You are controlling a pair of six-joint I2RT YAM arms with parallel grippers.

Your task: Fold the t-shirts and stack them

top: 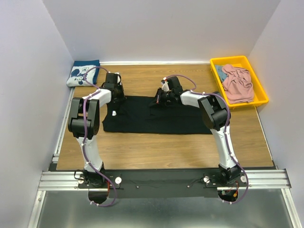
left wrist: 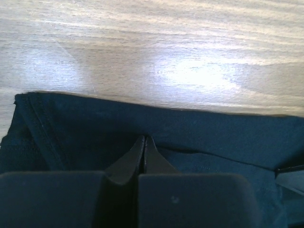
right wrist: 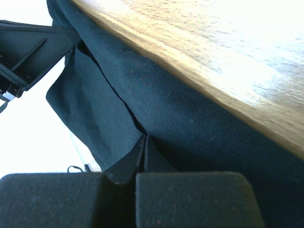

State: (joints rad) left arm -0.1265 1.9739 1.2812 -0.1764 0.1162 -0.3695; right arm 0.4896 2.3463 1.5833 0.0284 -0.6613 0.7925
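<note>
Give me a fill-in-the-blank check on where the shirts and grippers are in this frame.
1. The left gripper and the right gripper are both ___ on the far edge of the black t-shirt.
2. The pink t-shirt lies in the ___ tray.
3. The navy t-shirt sits folded in the far ___ corner of the table.
4. The tray stands in its far ___ corner.
Missing words: shut; yellow; left; right.

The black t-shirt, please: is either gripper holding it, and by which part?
Both hold the black t-shirt by its far edge: left gripper near the left corner, right gripper nearer the middle.
</note>
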